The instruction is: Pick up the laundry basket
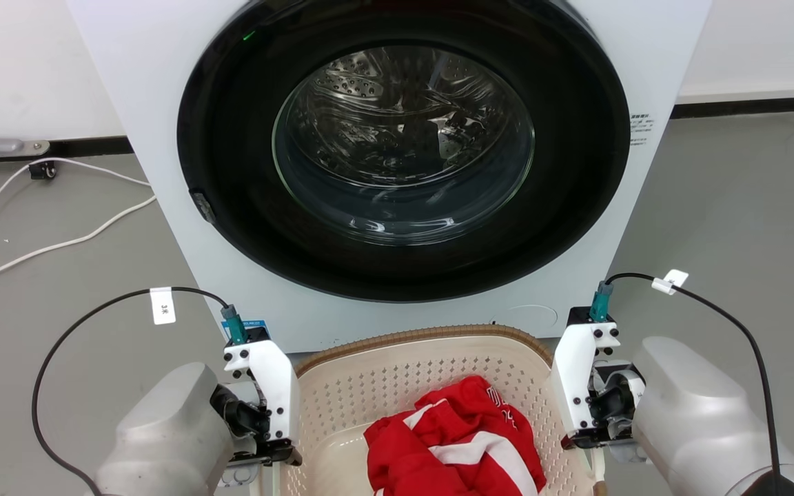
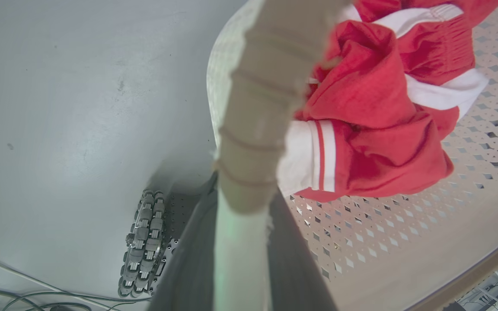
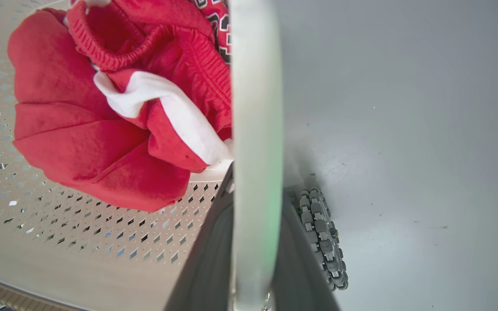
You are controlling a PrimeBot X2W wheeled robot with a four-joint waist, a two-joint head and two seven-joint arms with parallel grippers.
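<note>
While your left tool (image 2: 241,207) sits pinched narrow on the white left handle (image 2: 240,263) of the laundry basket (image 1: 397,386), its two dark fingers (image 2: 188,272) pressed to either side of the bar, your right tool (image 3: 256,185) mirrors it on the white right handle (image 3: 255,108), with its fingers (image 3: 208,263) flanking that bar just as closely. In the head view both wrists point downward, one at each side of the basket, and a black cable (image 1: 80,317) loops away from each.

Between your tools, the cream basket shows its perforated walls and brown woven-look rim (image 1: 431,335). A crumpled red garment (image 1: 466,434) with white stripes lies bunched inside on its bottom.

The basket is just in front of the foot of the white washing machine (image 1: 142,103), its far rim close under the round dark door (image 1: 404,275). The door is closed, and the steel drum shows through its glass. You cannot tell from these views whether the basket rests on the grey floor (image 1: 714,207) or hangs just off it.

Below each handle, beside your fingers, a ribbed grey wheel (image 2: 143,246) stands on the floor. A white cable (image 1: 59,244) trails across the floor toward its left edge, well apart from the basket.
</note>
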